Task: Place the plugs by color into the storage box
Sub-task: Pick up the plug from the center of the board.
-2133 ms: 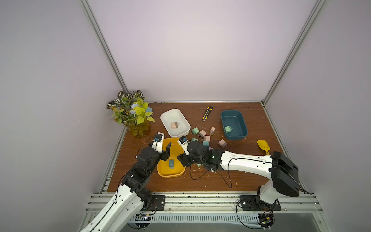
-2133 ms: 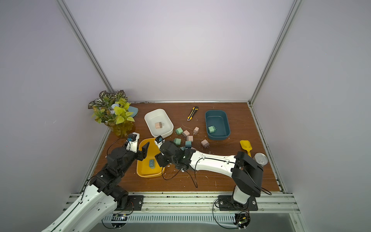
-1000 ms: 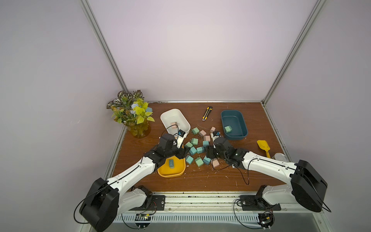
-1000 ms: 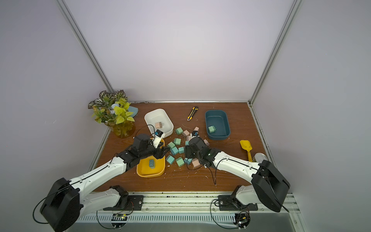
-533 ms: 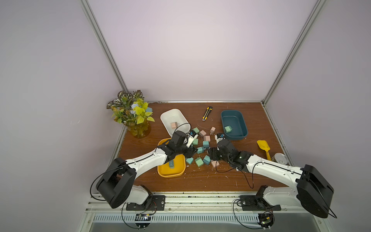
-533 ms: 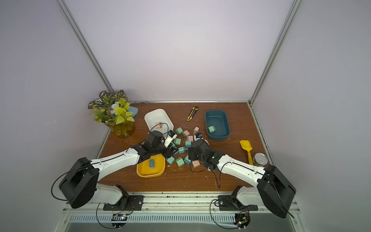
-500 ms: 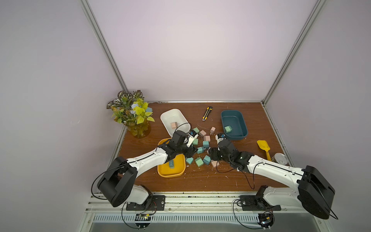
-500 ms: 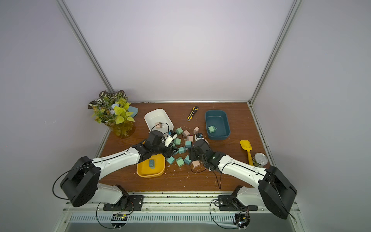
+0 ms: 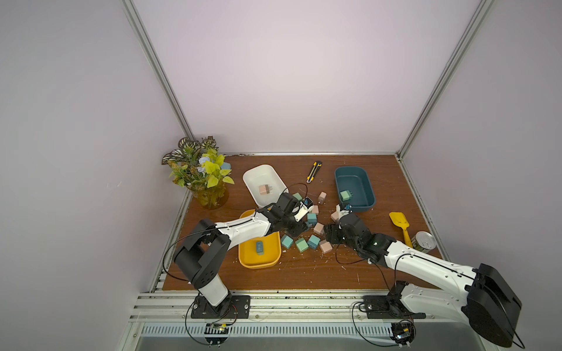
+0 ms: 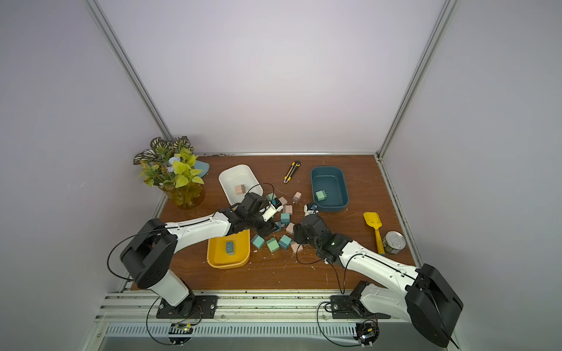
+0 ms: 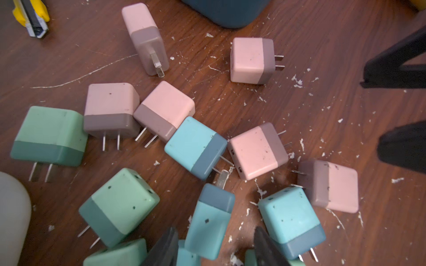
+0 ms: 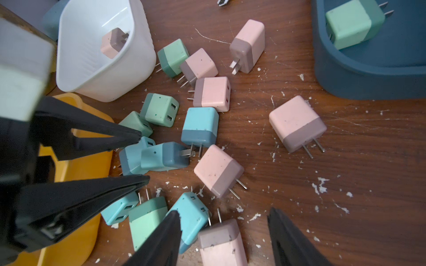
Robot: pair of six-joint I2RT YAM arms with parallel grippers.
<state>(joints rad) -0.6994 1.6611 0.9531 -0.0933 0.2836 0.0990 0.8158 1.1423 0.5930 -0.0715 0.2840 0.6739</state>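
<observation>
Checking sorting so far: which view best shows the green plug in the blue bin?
Right wrist view: the green plug is close, its prongs clear, inside the blue bin. In both top views the plug is whole but tiny. Left wrist shows only the bin's wall.

Soft, even overhead light fills the booth; pale walls (image 9: 273, 76) look washed, the wooden table (image 9: 304, 273) carries only faint shadows. Both top views are slightly soft. In the wrist views the plugs (image 11: 196, 147) are crisp, the black fingers (image 12: 159, 241) nearest the lens blurred

Left pincer (image 11: 215, 241) and right pincer (image 12: 224, 211) hang low, jaws parted.
</observation>
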